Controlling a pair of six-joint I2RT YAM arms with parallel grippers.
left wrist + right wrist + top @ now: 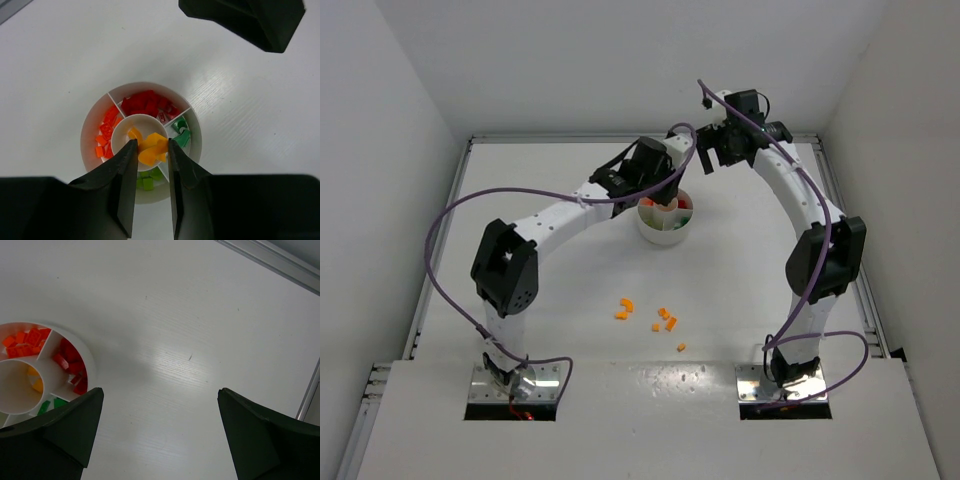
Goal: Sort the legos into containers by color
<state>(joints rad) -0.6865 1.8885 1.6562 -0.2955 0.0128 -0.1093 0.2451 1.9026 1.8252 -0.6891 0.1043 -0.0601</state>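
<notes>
The left gripper (152,144) is poised over the central cup (121,140) of the small round white divided dish (90,125), its fingers clenched on a tiny yellow-orange plastic brick (150,155). The surrounding wedges hold red bricks (145,102), orange bricks (106,132) and green bricks (181,134). The right gripper (160,392) hangs just beside the dish above the white table (560,330), fingers spread wide and grasping nothing, while a few loose orange bricks (665,320) lie well apart from the dish, nearer the arm bases.
</notes>
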